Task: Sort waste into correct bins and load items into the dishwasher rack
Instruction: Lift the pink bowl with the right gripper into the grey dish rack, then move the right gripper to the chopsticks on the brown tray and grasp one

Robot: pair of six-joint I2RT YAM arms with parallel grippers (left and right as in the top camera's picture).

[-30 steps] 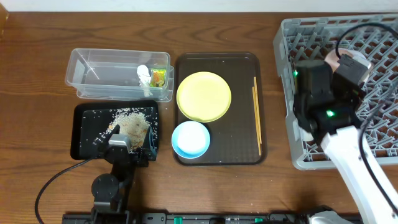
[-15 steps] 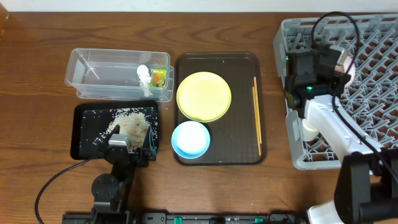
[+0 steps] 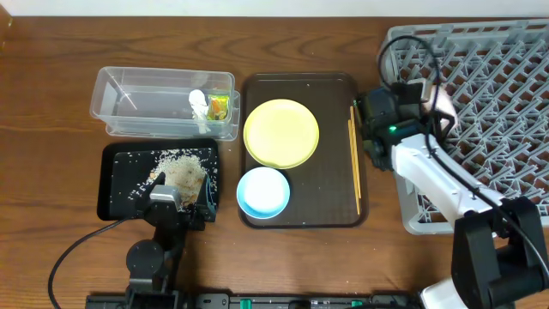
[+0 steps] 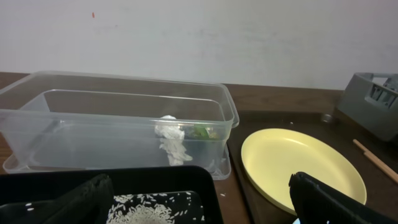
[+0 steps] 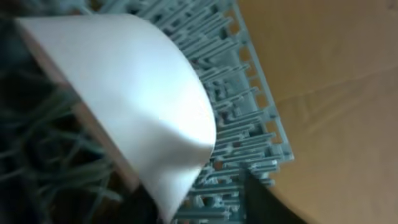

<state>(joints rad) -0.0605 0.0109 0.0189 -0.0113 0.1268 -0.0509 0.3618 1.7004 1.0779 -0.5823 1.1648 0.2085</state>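
Note:
My right gripper [image 3: 426, 93] is opening by the pinkish-white bowl [image 3: 439, 99] at the left edge of the grey dishwasher rack [image 3: 497, 69]. The bowl [image 5: 137, 93] fills the right wrist view, with rack lattice [image 5: 249, 81] behind it. My left gripper [image 3: 182, 196] is open and empty over the black tray [image 3: 116, 184], which holds rice crumbs [image 3: 182, 172]. The clear tub [image 3: 146, 103] holds the white scrap [image 3: 199, 103] and the wrapper [image 3: 219, 106]. The yellow plate [image 3: 281, 133], blue bowl [image 3: 262, 192] and chopsticks [image 3: 353, 159] lie on the brown serving tray [image 3: 330, 189]. The white cup is hidden.
The right arm stretches from the front right corner across the rack's left wall. In the left wrist view the tub [image 4: 93, 118], the plate [image 4: 298, 165], a chopstick [image 4: 376, 160] and a rack corner [image 4: 373, 102] show ahead. Bare wood surrounds the containers.
My right gripper has swung left across the rack with the pinkish-white bowl, from the rack's middle to its left edge. The left arm has not moved.

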